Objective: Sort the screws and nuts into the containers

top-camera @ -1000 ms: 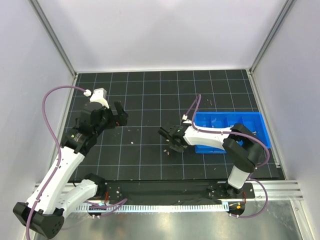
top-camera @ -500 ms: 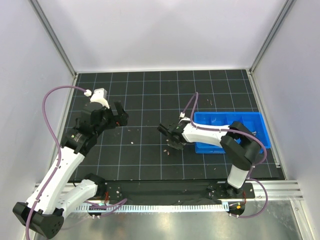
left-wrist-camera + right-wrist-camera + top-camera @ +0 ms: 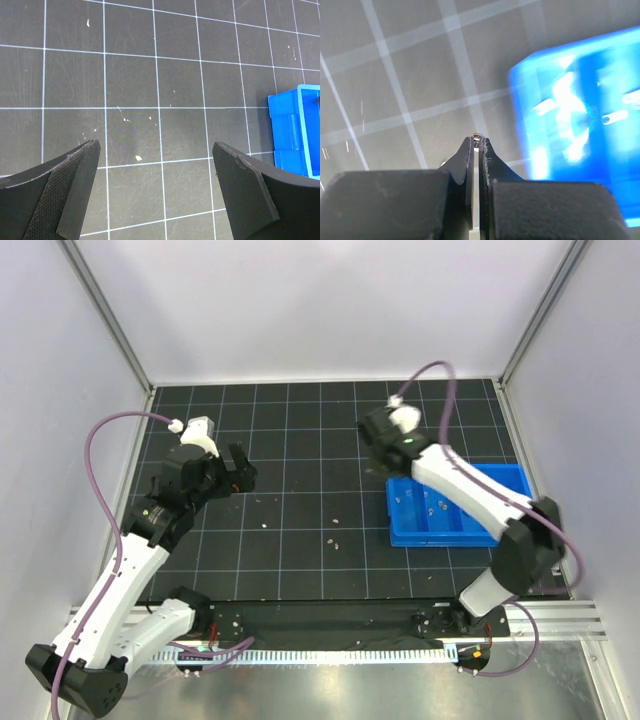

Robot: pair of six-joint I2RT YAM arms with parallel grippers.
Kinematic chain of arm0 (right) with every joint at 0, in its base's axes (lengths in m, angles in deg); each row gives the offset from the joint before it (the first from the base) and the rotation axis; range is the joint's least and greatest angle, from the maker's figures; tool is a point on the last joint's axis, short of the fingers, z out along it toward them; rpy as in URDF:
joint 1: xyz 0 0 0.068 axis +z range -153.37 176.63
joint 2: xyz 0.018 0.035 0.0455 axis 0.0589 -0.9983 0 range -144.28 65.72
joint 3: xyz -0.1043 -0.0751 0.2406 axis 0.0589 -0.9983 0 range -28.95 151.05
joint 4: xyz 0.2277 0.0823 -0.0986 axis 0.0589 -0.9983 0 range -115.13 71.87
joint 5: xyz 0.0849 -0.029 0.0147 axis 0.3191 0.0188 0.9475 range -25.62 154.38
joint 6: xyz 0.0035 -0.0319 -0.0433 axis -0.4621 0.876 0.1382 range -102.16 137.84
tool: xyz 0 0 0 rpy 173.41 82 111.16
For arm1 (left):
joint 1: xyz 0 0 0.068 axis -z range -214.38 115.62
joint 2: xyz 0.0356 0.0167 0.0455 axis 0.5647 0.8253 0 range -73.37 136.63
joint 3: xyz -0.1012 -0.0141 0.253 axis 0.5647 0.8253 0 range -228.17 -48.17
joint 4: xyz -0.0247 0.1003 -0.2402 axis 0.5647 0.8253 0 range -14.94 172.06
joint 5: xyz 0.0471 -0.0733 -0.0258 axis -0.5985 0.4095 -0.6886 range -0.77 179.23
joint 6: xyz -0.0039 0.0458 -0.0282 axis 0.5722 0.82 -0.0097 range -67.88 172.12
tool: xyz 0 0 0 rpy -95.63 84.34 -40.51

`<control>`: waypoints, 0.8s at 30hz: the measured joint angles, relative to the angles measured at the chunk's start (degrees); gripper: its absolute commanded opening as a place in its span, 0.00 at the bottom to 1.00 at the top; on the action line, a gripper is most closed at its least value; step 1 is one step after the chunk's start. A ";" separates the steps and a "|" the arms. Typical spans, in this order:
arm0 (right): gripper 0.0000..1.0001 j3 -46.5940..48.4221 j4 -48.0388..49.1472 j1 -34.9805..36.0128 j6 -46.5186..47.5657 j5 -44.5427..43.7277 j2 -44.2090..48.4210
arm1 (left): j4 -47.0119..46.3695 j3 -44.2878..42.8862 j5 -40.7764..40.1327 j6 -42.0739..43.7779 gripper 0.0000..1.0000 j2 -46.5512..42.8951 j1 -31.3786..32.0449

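Note:
My right gripper (image 3: 380,455) hangs above the mat just beyond the far-left corner of the blue four-compartment tray (image 3: 455,537). In the right wrist view its jaws (image 3: 477,142) are shut on a tiny silvery piece (image 3: 477,136); I cannot tell whether it is a screw or a nut. The tray (image 3: 570,100) is blurred at the right there, with pale elongated screws (image 3: 615,118) inside. My left gripper (image 3: 240,472) is open and empty over the left of the mat (image 3: 155,150). Loose bits (image 3: 335,537) lie mid-mat, and a pale bit (image 3: 138,158) lies between the left fingers.
More tiny bits (image 3: 264,502) are scattered right of the left gripper. The tray's left end (image 3: 295,135) shows at the right of the left wrist view. Grey walls and metal posts enclose the black gridded mat (image 3: 300,420).
My right arm has lifted off the mid-mat scatter and swung back and to the right, to the tray's far-left corner. The left arm has not moved.

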 measured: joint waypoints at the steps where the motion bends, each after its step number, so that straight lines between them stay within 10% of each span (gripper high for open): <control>1: 0.01 -0.48 -0.13 -2.80 1.31 -0.42 2.75 | -0.02 -0.02 0.00 0.02 1.00 0.00 0.00; 10: 0.04 -12.44 -1.25 -13.18 7.50 -1.68 12.68 | 0.00 0.00 0.07 0.00 1.00 0.70 0.00; 16: 0.47 -14.29 -1.42 -13.09 9.18 -0.81 9.86 | 0.00 0.00 -0.20 0.02 1.00 0.79 0.00; 24: 0.59 -5.70 -1.62 -4.22 11.65 -0.17 9.35 | 0.02 0.00 -0.17 0.02 1.00 0.79 0.00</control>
